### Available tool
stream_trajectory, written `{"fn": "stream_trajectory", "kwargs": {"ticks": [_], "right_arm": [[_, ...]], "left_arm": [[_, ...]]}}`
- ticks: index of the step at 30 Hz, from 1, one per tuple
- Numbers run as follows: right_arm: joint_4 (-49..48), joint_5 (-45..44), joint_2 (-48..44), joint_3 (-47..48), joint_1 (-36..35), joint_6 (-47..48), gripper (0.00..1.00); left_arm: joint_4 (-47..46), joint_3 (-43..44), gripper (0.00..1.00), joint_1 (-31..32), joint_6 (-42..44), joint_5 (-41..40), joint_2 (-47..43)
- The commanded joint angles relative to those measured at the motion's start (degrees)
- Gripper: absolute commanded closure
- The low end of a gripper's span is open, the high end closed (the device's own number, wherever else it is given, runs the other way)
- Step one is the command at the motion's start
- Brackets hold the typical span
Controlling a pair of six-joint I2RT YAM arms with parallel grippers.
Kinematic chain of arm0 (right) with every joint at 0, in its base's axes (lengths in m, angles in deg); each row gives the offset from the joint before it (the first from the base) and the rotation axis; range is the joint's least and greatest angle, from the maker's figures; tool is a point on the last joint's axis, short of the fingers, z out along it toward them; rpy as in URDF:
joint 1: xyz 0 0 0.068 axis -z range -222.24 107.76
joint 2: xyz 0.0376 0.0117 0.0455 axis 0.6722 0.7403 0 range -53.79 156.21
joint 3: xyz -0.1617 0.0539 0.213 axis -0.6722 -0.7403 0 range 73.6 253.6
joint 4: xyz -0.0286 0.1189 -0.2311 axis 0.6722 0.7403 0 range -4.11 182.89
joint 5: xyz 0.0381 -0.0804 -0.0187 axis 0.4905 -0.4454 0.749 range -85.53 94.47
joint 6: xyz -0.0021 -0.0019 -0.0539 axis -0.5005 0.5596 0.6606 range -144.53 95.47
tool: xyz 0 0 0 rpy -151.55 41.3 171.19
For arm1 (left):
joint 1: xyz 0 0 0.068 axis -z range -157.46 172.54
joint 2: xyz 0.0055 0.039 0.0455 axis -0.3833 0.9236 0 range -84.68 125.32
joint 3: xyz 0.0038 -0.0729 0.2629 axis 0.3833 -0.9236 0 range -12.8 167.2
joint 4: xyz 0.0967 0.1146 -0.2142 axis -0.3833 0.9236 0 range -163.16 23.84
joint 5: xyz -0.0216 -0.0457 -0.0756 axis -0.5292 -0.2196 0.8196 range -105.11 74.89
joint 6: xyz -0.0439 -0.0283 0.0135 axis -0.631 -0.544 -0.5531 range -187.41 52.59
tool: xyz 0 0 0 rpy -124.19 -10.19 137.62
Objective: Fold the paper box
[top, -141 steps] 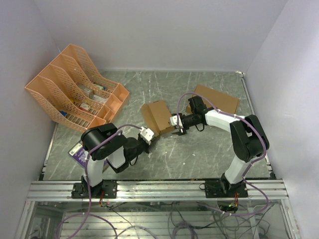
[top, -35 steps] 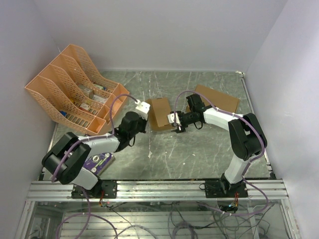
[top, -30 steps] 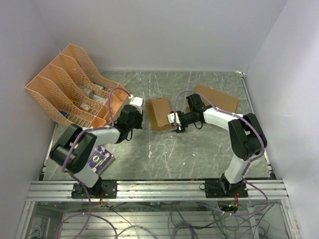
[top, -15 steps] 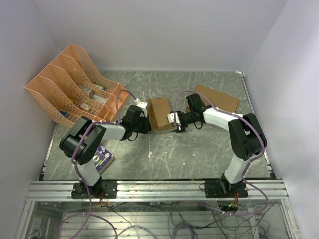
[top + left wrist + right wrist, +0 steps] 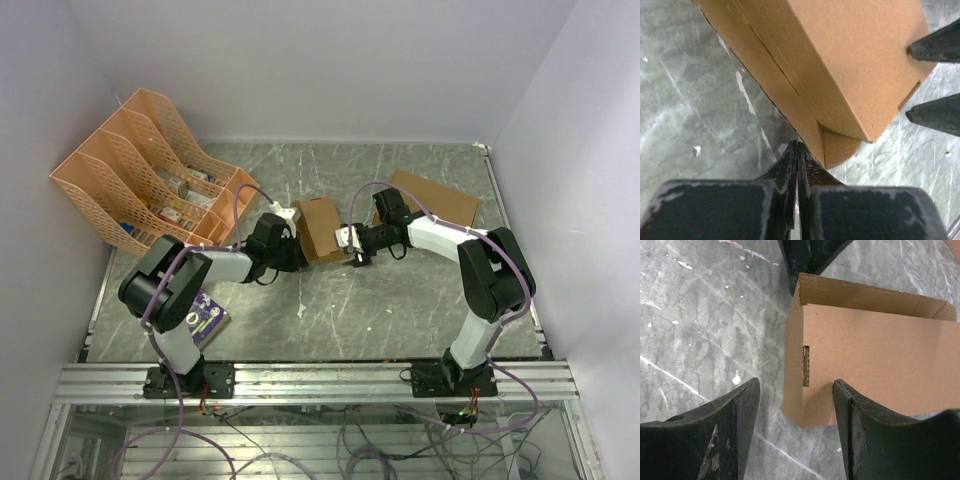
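Surveying from the top external view: the paper box (image 5: 320, 228) lies on the table (image 5: 420, 300) about midway between its side edges, nearer the far edge. The left gripper (image 5: 295, 224) is at the box's left side and the right gripper (image 5: 350, 243) at its right end. An orange file rack (image 5: 150, 180) occupies the far left corner, and a flat cardboard sheet (image 5: 440, 200) lies toward the far right corner.

Left wrist view: the left fingers (image 5: 790, 165) are pressed together with nothing between them. Their tips are at a rounded tab (image 5: 840, 150) that projects from the box's lower corner.

Right wrist view: the right pincer stands apart, straddling the box's end corner. One finger (image 5: 747, 410) is clear of the cardboard; contact by the other cannot be confirmed. A slot (image 5: 806, 366) shows in the end panel, and the far flap (image 5: 865, 292) is raised.

Assessment: the body appears erected. The projecting tab and open far flap remain to be tucked.
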Motion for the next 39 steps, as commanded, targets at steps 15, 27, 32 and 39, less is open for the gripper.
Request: {"fn": "stream_trajectory", "kwargs": {"ticks": [15, 27, 32, 39], "right_arm": [[28.1, 1.6, -1.2, 0.8, 1.8, 24.1, 0.41], [35.0, 8.5, -11.7, 2.2, 6.1, 11.0, 0.64], [31.6, 2.9, -11.3, -1.8, 6.0, 4.1, 1.0], [20.5, -5.4, -5.9, -1.1, 1.4, -5.2, 1.0]], "left_arm": [[8.2, -4.0, 0.27, -7.1, 9.5, -9.6, -28.5], [4.2, 25.5, 0.48, -9.9, 9.4, 4.8, 4.9], [8.3, 35.5, 0.76, -9.9, 10.2, 9.0, 14.5], [12.0, 35.4, 0.83, -9.6, 11.8, 10.6, 17.1]]}}
